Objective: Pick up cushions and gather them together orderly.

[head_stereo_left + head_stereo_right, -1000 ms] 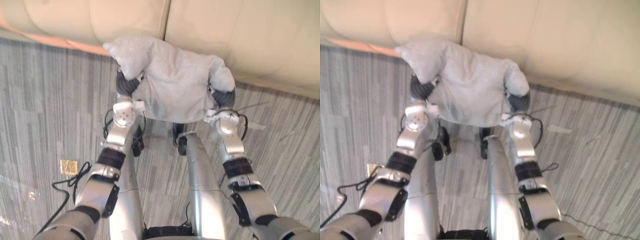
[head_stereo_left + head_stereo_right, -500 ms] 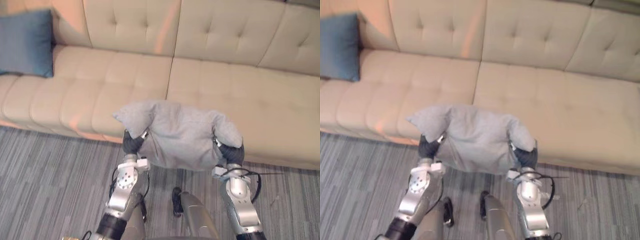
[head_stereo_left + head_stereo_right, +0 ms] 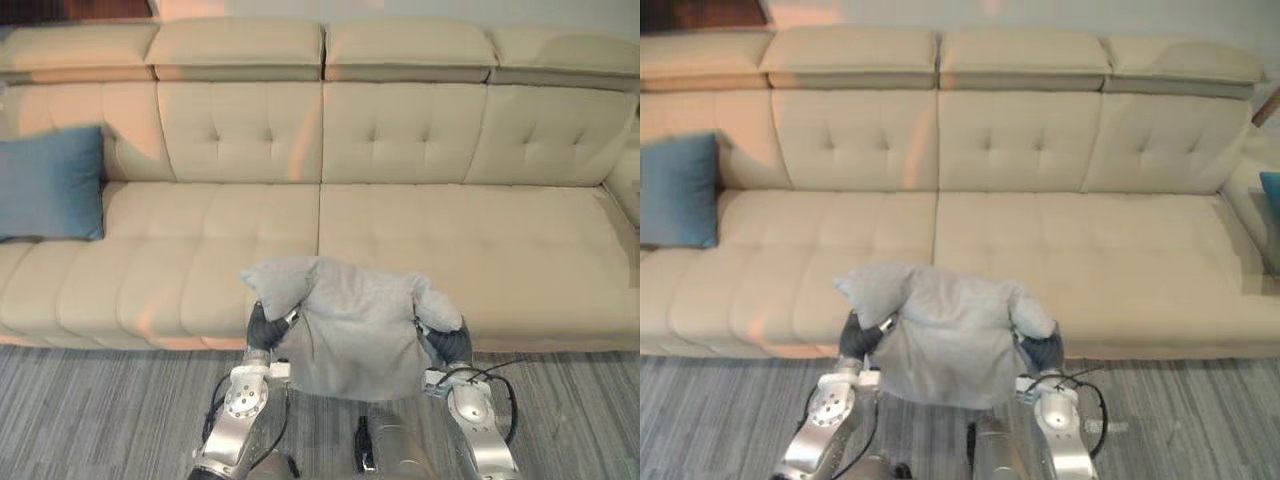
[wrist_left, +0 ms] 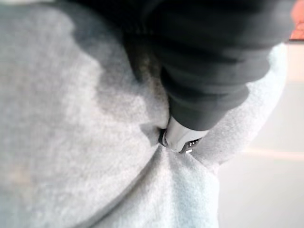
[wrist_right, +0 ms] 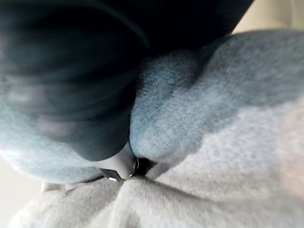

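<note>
A soft grey cushion hangs in front of the beige sofa's seat edge, held up between both hands. My left hand grips its left side and my right hand its right side, and the cushion's upper corners flop over both wrists. In the left wrist view a silver finger digs into the bunched grey cloth. The right wrist view shows the same pinch, a finger sunk in the cushion. A blue cushion leans upright at the sofa's left end.
The long beige tufted sofa spans the view, its seats bare apart from the blue cushion. Another blue cushion's edge shows at the far right. Grey striped carpet lies in front of the sofa.
The camera has tilted up from the carpet, bringing the whole sofa and the blue cushion into view. Both hands keep the same hold on the grey cushion.
</note>
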`<state>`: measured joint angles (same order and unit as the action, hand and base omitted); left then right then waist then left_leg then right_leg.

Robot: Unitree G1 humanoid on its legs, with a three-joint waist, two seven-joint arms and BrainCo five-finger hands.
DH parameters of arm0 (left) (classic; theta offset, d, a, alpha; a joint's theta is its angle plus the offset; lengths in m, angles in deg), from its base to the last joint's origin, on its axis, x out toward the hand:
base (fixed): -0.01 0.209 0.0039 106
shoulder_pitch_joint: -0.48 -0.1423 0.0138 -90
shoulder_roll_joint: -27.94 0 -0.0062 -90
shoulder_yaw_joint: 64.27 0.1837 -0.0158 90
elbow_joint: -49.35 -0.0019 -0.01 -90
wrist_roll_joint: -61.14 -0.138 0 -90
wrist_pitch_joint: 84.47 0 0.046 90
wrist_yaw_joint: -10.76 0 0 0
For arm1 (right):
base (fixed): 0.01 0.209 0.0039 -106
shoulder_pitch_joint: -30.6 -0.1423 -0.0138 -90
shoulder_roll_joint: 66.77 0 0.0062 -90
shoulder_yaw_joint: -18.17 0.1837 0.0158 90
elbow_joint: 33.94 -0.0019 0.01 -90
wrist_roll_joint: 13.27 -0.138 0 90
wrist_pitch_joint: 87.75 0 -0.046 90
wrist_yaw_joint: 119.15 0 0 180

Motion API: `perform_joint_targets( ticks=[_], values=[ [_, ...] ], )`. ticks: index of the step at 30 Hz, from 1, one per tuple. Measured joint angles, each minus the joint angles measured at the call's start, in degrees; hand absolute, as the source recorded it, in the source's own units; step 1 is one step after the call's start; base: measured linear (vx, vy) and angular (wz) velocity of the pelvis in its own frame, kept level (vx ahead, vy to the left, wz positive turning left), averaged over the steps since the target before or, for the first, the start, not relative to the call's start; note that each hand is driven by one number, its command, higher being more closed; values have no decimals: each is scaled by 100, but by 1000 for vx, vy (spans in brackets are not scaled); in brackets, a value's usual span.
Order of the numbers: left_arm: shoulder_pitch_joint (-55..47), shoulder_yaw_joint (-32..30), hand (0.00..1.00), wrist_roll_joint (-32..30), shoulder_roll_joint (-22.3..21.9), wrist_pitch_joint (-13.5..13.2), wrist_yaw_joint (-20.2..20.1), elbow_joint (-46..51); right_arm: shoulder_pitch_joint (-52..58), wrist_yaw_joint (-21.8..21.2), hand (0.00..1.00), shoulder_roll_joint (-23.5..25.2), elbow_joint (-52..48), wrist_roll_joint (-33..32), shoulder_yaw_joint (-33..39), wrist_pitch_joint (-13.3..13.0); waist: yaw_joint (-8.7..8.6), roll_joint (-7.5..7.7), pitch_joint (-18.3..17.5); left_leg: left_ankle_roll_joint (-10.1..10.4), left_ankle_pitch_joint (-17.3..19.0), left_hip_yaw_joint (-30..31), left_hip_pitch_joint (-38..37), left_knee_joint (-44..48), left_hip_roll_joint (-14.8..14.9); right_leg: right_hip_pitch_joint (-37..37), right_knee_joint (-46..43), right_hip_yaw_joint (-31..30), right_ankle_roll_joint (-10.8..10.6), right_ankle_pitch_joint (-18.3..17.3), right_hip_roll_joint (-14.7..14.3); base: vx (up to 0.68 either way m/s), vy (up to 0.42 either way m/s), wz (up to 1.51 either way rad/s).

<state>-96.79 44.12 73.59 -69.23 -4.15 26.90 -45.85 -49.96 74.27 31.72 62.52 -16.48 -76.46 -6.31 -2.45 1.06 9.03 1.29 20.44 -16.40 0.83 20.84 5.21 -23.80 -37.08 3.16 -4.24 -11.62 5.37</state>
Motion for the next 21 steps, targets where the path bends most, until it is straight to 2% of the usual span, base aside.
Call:
perform_joint_targets(
  ticks=[2, 3, 4, 5, 7, 8, 9, 10, 12, 13, 15, 16, 17, 18, 19, 21],
  values=[
    [-21, 11, 100, 1, 9, 4, -34, 0, 9, -3, 100, -42, -2, 89, 10, 4, -77, 20, -41, 75, -8, 152, -77, -202, -34, 25, 1273, -48, -58, 469, -90, 244, -101, 27],
    [-31, 48, 100, 2, 8, 5, -48, -15, 32, -3, 100, -65, -3, 90, 16, 4, -119, 58, -67, 266, 44, 264, -121, -203, -73, 107, 1685, -131, 164, 1107, -82, 302, -134, 21],
    [-17, 104, 100, 2, -86, 21, -63, -103, 32, -3, 100, -177, 9, 90, 51, 14, -118, -110, -76, 360, 104, 296, -202, -172, 42, 80, 1503, -125, 364, 1040, -183, 409, -150, 9],
    [-44, 174, 100, 1, -144, 50, -98, -116, 42, -3, 100, -258, 8, 90, 118, 21, -83, -300, -146, 472, 43, 400, -246, -161, 172, 74, 1365, -19, 433, 832, -280, 321, -90, -5],
    [-9, 218, 100, 3, -180, 50, -185, -121, 42, -3, 100, -267, -4, 98, 236, 22, -100, -396, -202, 631, -92, 710, -98, 285, 302, 185, 1321, 117, 563, 693, -378, 428, -150, 1],
    [9, 231, 100, 5, -248, 50, -194, -141, 66, -3, 100, -276, -42, 98, 273, 25, -89, -417, -209, 680, -262, 854, 113, 991, 449, 430, 1439, 193, 651, 637, -476, 448, -165, 4],
    [11, 231, 100, 7, -272, 50, -204, -150, 89, -3, 100, -277, -81, 95, 285, 28, -89, -416, -207, 675, -368, 874, 191, 1264, 498, 546, 1495, 220, 679, 619, -495, 440, -124, 12],
    [5, 276, 100, 7, -305, 49, -283, -176, 283, -2, 100, -271, -365, 87, 377, 27, -45, -413, -206, 567, -693, 869, 555, 2405, 736, 1065, 1779, 276, 735, 582, -521, 332, -59, 13],
    [7, 345, 100, 8, -301, 41, -300, -174, 397, 0, 100, -271, -616, 84, 453, 16, -26, -406, -216, 505, -652, 628, 796, 2898, 894, 1377, 1982, 296, 746, 575, -509, 226, -25, 11],
    [11, 361, 100, 8, -311, 37, -312, -172, 422, 6, 100, -271, -756, 84, 480, 10, -20, -386, -240, 390, -576, 474, 968, 2916, 950, 1503, 2109, 299, 748, 572, -467, 139, 21, 7],
    [78, 367, 100, 8, -339, 38, -362, -183, 355, 11, 100, -270, -811, 86, 573, -36, 0, -371, -248, 254, -442, 425, 1254, 2341, 886, 1589, 2278, 300, 741, 571, -353, 138, 93, 4],
    [143, 403, 100, 7, -334, 39, -401, -227, 325, 13, 100, -271, -758, 86, 638, -34, 12, -370, -245, 234, -492, 511, 1312, 1661, 786, 1587, 2280, 296, 670, 557, -293, 57, 170, 4],
    [170, 444, 100, 5, -336, 44, -404, -247, 316, 15, 100, -316, -673, 86, 659, -32, 5, -455, -263, 233, -1125, 765, 1198, 467, 615, 1573, 2235, 281, 536, 499, -308, 30, 177, 1],
    [172, 461, 100, 5, -344, 44, -404, -247, 313, 15, 100, -359, -654, 87, 661, -28, 7, -526, -269, 363, -1285, 894, 1168, 193, 612, 1563, 2230, 260, 500, 478, -365, 29, 215, -10],
    [181, 477, 100, 6, -273, 50, -405, -311, 268, 15, 100, -317, -425, 90, 659, 9, 14, -461, -277, 575, -1138, 958, 974, -52, 515, 1575, 2210, 135, 370, 418, -344, 28, 186, -14],
    [170, 520, 100, 8, -157, 57, -405, -341, 304, 14, 100, -159, -305, 97, 659, 55, 18, -315, -284, 468, -1208, 864, 816, -345, 345, 1602, 2303, 2, 248, 479, -191, 37, 167, -15]
  ],
)
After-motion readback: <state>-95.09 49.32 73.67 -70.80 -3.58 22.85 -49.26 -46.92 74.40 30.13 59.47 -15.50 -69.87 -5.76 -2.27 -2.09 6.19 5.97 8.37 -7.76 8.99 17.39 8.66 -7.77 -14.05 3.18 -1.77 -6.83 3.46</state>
